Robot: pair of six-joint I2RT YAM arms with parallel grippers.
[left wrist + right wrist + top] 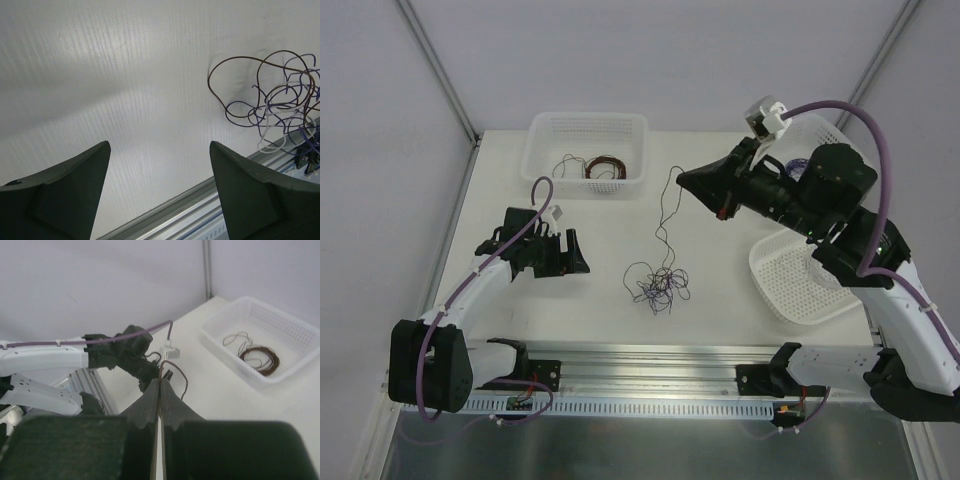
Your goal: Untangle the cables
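The cables [658,285] lie as a small clump of thin dark brown and purple wires mid-table. One brown strand [665,215] rises from the clump to my right gripper [682,180], which holds it above the table. In the right wrist view the jaws of that gripper [160,381] are pressed together on the brown strand [176,367], which loops out past the tips. My left gripper [582,255] is open and empty, low over the table left of the clump. The left wrist view shows its spread fingers [75,190] and the clump [280,112] at the right.
A white basket [542,160] at the back holds wound red-brown and dark coils [605,167]; it also shows in the right wrist view [220,337]. A second white basket [805,290] sits at the right under my right arm. An aluminium rail [650,360] runs along the near edge.
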